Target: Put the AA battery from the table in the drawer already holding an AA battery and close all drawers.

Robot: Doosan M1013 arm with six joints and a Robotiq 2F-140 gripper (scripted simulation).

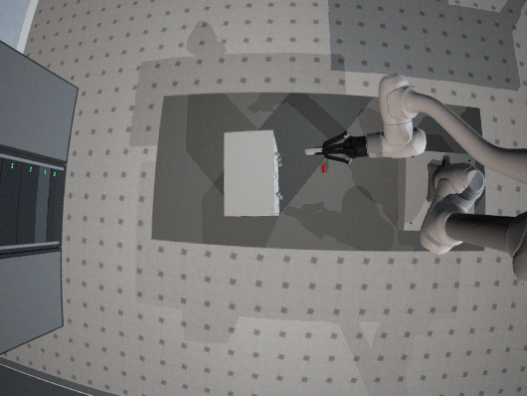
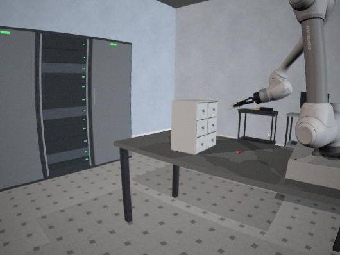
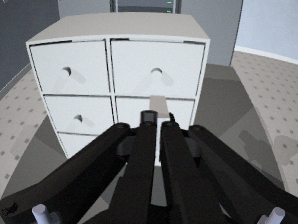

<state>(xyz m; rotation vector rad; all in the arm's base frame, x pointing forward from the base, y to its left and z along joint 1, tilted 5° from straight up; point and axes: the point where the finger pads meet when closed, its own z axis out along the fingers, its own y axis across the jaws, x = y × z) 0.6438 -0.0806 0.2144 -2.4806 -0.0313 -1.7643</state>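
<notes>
A small white chest (image 1: 250,172) with six drawers in two columns stands on the dark table; it also shows in the side view (image 2: 194,125) and the wrist view (image 3: 120,83). All drawers look pushed in. A red AA battery (image 1: 324,169) lies on the table in front of the chest, also seen in the side view (image 2: 238,152). My gripper (image 1: 310,151) is shut on a small pale block. It hangs level in the air, a short way in front of the chest's top drawers and above the battery, as the side view (image 2: 231,106) shows. Its fingertips (image 3: 154,117) point at the chest's front.
The robot's base (image 2: 315,160) sits on the table's right end. A tall dark server rack (image 2: 64,102) stands against the wall on the left. A small black side table (image 2: 257,123) stands behind the table.
</notes>
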